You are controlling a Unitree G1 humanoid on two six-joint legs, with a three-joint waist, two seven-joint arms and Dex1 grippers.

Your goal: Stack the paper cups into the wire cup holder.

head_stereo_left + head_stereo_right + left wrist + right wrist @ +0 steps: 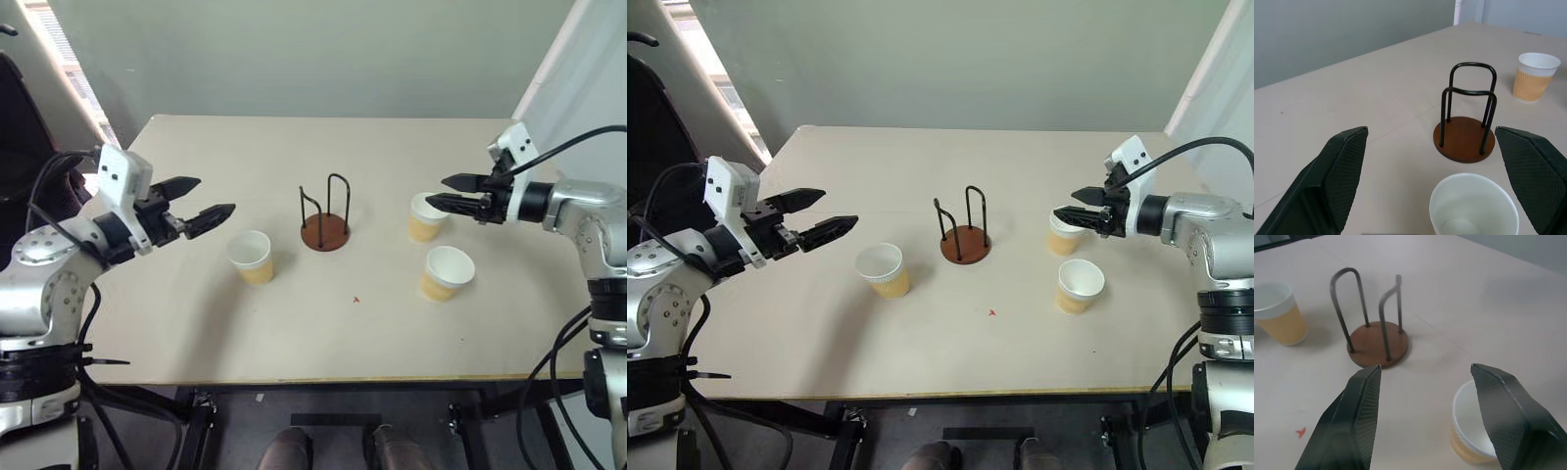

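Note:
Three paper cups stand upright on the table: one left of centre point(252, 257), one at the right point(425, 217), and one nearer the front edge point(447, 272). Between them stands the empty wire cup holder point(325, 220), black loops on a reddish-brown disc. My left gripper point(216, 194) hovers open, just left of the left cup point(1474, 205) and above it, pointing toward the holder point(1465, 137). My right gripper point(435, 190) is open directly over the rim of the right cup point(1471, 428), whose rim lies partly under one finger point(1508, 416). Neither gripper holds anything.
The beige table point(294, 333) has a small red mark point(356, 300) in front of the holder. A grey wall runs behind the table's far edge. A dark chair point(24, 127) stands at the left.

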